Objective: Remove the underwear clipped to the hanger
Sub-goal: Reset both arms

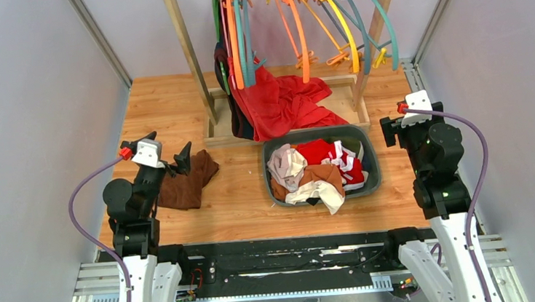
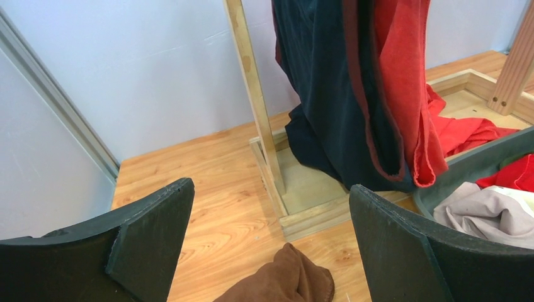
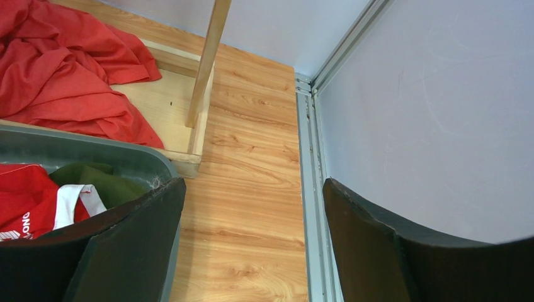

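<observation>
Top external view: my left gripper (image 1: 168, 152) hangs with its fingers spread wide and nothing between them, near a crumpled dark brown cloth (image 1: 188, 183) on the wooden table (image 1: 240, 204). My right gripper (image 3: 253, 184) gapes empty too, just beside the grey plastic basin (image 1: 373, 160). The small briefs (image 1: 327, 153), red with white trim, brown and pale beige, lie heaped inside that basin, in front of the coloured plastic hangers (image 1: 297, 24).

Looking down from high at the near edge onto the surface (image 1: 240, 204); low and close from each wrist, facing forward — sharing the bin (image 1: 319, 132).
</observation>
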